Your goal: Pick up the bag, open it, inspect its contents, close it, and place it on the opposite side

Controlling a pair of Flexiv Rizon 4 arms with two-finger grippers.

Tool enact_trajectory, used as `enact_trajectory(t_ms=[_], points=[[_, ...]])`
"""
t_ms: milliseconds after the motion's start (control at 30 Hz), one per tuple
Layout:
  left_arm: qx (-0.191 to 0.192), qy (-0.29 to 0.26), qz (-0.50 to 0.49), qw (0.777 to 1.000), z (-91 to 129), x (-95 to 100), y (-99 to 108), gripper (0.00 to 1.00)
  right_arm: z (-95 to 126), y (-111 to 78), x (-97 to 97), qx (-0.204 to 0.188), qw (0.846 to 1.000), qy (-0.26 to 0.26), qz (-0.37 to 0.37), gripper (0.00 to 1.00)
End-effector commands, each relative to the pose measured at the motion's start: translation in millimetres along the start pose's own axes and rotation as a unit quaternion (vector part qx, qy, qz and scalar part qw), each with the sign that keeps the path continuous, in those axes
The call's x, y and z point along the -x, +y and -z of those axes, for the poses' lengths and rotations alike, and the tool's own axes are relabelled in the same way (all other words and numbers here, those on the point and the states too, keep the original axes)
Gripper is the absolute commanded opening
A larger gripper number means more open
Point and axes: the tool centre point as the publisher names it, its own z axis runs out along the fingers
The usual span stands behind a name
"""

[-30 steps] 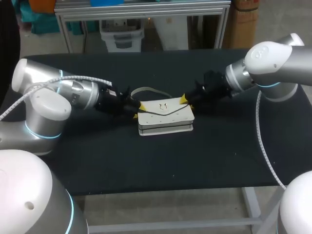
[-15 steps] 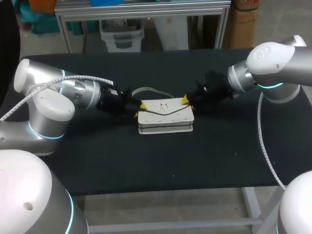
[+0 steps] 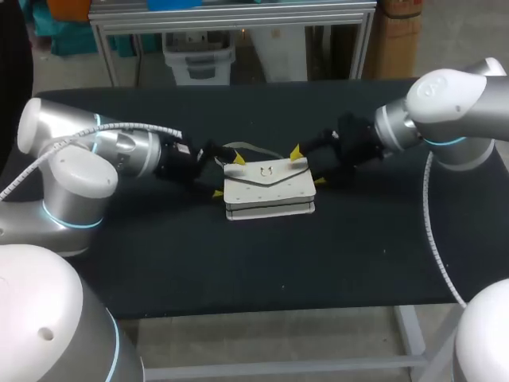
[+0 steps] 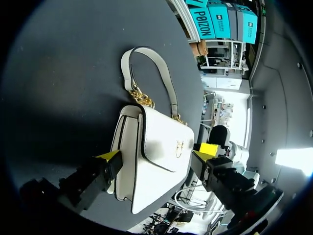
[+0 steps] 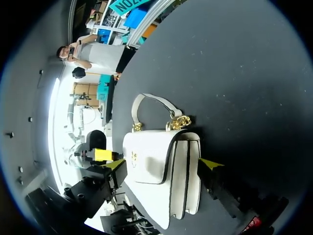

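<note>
The left arm [image 3: 119,151] reaches in low from the left and the right arm [image 3: 445,103] from the right, so the left gripper [image 3: 227,176] and right gripper [image 3: 307,166] face each other, fingers spread wide.

White flap handbag [image 3: 269,189], lying flat at the middle of the dark table [image 3: 238,263], flap closed. Gold clasp [image 4: 179,147] centred on flap. Gold chain links [image 4: 142,99] joining white strap [image 4: 146,53], looped flat behind body.
</note>
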Motion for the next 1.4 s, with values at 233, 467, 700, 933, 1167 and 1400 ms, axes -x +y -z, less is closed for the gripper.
enact_trajectory(t_ms=[233,467,700,933,1167,1400], points=[[-0.01,-0.011,-0.021,1.0,10,-3.9,11,1.0,17,-9.8,-9.8,0.001,0.999,0.002,0.032,1.0],[-0.01,-0.018,-0.03,0.999,15,-9.4,16,0.98,29,-17.5,-14.9,-0.002,0.999,-0.009,0.049,1.0],[0.007,-0.037,-0.038,0.999,15,-7.9,24,0.87,53,-20.6,-8.3,-0.006,0.996,-0.044,0.073,1.0],[0.028,-0.056,-0.04,0.997,5,-6.7,27,0.72,86,-18.0,-0.9,-0.025,0.992,-0.078,0.099,1.0],[0.052,-0.076,-0.031,0.995,-6,-3.0,28,0.57,111,-9.9,9.9,-0.042,0.987,-0.111,0.109,1.0],[0.074,-0.093,-0.029,0.992,-10,1.2,30,0.19,127,0.9,20.6,-0.065,0.979,-0.148,0.123,1.0]])
